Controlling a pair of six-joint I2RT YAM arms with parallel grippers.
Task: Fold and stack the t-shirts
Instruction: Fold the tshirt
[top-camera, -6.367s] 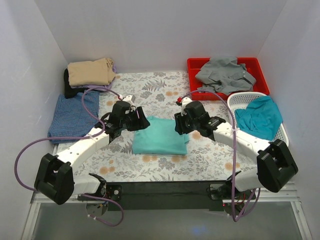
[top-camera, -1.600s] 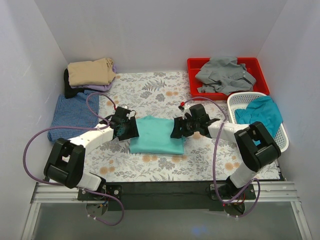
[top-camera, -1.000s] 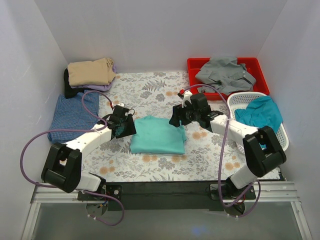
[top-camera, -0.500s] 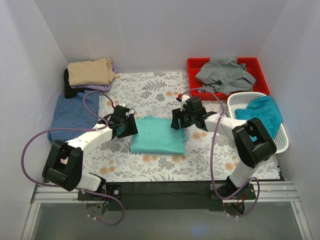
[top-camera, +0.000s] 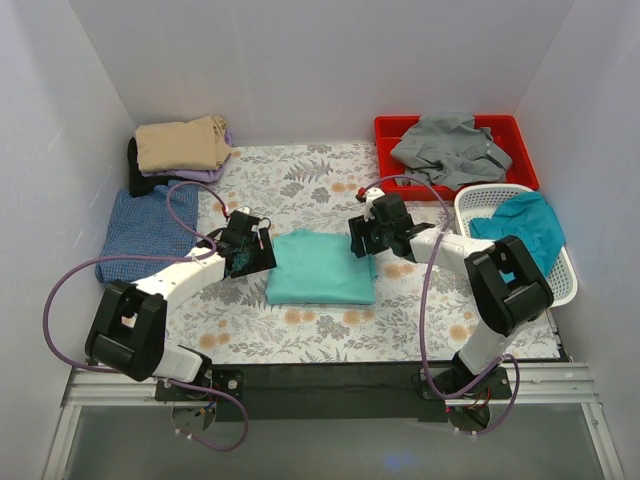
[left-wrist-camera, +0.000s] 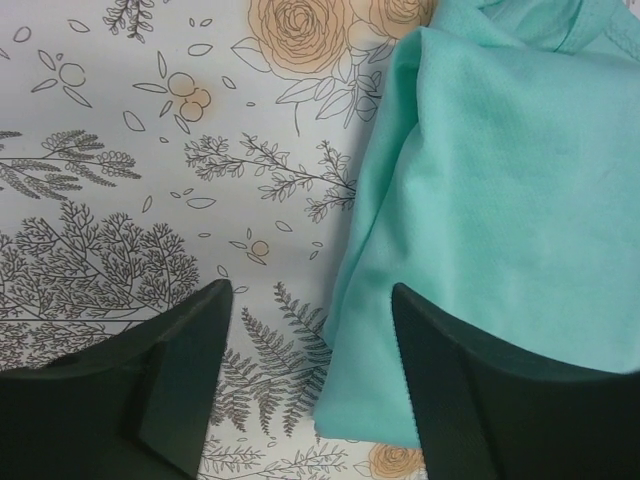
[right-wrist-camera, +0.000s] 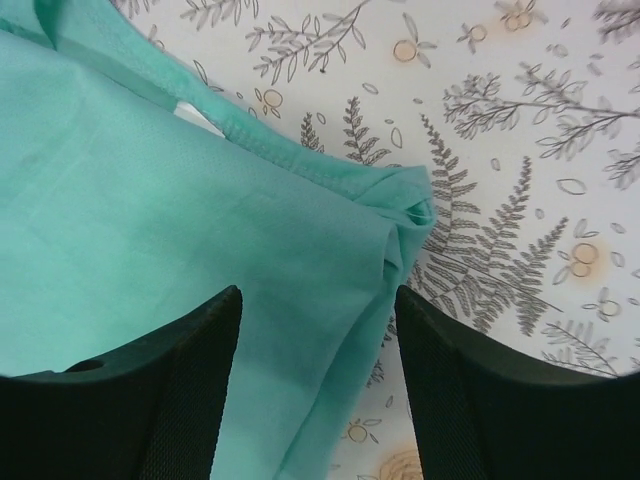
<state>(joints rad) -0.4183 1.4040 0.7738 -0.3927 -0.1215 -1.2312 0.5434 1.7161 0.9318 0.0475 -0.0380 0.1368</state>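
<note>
A mint green t-shirt (top-camera: 320, 267) lies folded in a rectangle in the middle of the floral cloth. My left gripper (top-camera: 262, 256) is open over its left edge; in the left wrist view the shirt (left-wrist-camera: 510, 200) lies between and beyond my spread fingers (left-wrist-camera: 170, 370). My right gripper (top-camera: 360, 242) is open over its top right corner, where the hem (right-wrist-camera: 400, 200) bunches; the shirt (right-wrist-camera: 150, 230) fills the left of that view. A tan shirt (top-camera: 182, 145) tops a folded pile at the far left. A blue shirt (top-camera: 145, 232) lies flat beside it.
A red bin (top-camera: 515, 135) at the far right holds a crumpled grey shirt (top-camera: 450, 148). A white basket (top-camera: 480, 198) in front of it holds a teal shirt (top-camera: 520, 235). White walls close in three sides. Purple cables loop from both arms.
Both grippers were higher above the shirt, then came down over its side edges. The shirt's folded shape has stayed flat, shifted slightly right.
</note>
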